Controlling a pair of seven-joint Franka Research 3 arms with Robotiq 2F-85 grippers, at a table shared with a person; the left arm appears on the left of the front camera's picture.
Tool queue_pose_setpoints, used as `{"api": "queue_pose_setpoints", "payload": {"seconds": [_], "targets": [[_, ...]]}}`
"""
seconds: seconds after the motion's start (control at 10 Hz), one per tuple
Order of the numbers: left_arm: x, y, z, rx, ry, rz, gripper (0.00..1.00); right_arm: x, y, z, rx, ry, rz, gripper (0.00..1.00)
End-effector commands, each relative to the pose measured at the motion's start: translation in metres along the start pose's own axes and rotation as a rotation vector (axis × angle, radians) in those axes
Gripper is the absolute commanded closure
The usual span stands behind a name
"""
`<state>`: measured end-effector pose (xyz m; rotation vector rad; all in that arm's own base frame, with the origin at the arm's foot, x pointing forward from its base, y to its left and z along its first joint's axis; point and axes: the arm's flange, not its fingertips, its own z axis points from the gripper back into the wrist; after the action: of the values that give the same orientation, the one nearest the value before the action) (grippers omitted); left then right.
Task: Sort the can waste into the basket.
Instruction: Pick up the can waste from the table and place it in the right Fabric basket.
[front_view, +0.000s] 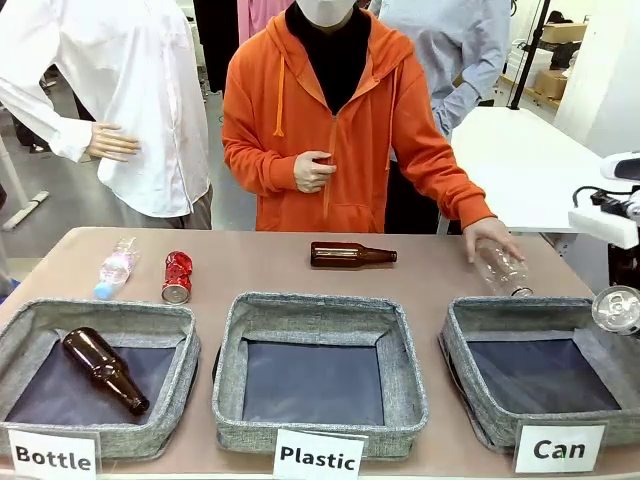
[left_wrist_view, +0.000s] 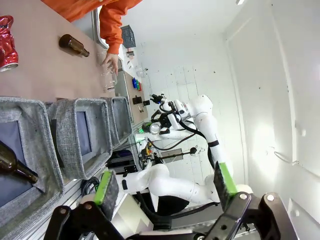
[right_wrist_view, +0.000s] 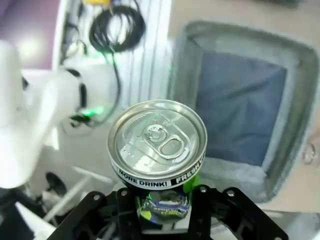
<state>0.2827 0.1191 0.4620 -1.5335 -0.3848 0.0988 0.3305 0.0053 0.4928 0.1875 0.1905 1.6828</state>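
My right gripper (right_wrist_view: 159, 202) is shut on a black drink can (right_wrist_view: 157, 142) with a silver top, its lid facing the wrist camera. In the front view this can (front_view: 616, 308) hangs at the far right, above the outer rim of the grey "Can" basket (front_view: 497, 312), whose dark base (right_wrist_view: 240, 105) lies bare beside the can. A red crushed can (front_view: 176, 277) lies on the table at the back left, also seen as the red can (left_wrist_view: 6, 35) from the left wrist. My left gripper (left_wrist_view: 165, 185) stands open and holds nothing, off the table's left side.
A person's hand rests on a clear plastic bottle (front_view: 497, 265) behind the "Can" basket. A brown bottle (front_view: 350, 255) lies at the back middle, another clear bottle (front_view: 115, 268) at the back left. The "Bottle" basket (front_view: 100, 312) holds a brown bottle (front_view: 105, 369). The "Plastic" basket (front_view: 318, 305) stands between.
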Motion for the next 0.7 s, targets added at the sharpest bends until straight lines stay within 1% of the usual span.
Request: {"api": "queue_pose_setpoints", "payload": {"seconds": [0.0,0.1,0.2,0.3,0.4,0.6], "targets": [[-0.002,-0.003,0.000,0.000,0.008,0.010,0.00,0.003,-0.002,-0.009,-0.080,0.009,0.001,0.74],[-0.002,-0.003,0.000,0.000,0.008,0.010,0.00,0.000,-0.002,-0.009,-0.101,-0.009,-0.010,0.74],[-0.002,-0.003,0.000,0.000,0.008,0.010,0.00,0.001,-0.003,-0.010,-0.096,-0.018,-0.020,0.52],[-0.002,-0.003,0.000,0.000,0.008,0.010,0.00,0.000,-0.006,-0.010,-0.105,-0.027,-0.029,0.04],[-0.002,-0.003,0.000,0.000,0.008,0.010,0.00,0.001,-0.009,-0.011,-0.117,-0.043,-0.060,0.00],[-0.002,-0.003,0.000,0.000,0.008,0.010,0.00,-0.002,-0.018,-0.010,-0.135,-0.078,-0.107,0.00]]}}
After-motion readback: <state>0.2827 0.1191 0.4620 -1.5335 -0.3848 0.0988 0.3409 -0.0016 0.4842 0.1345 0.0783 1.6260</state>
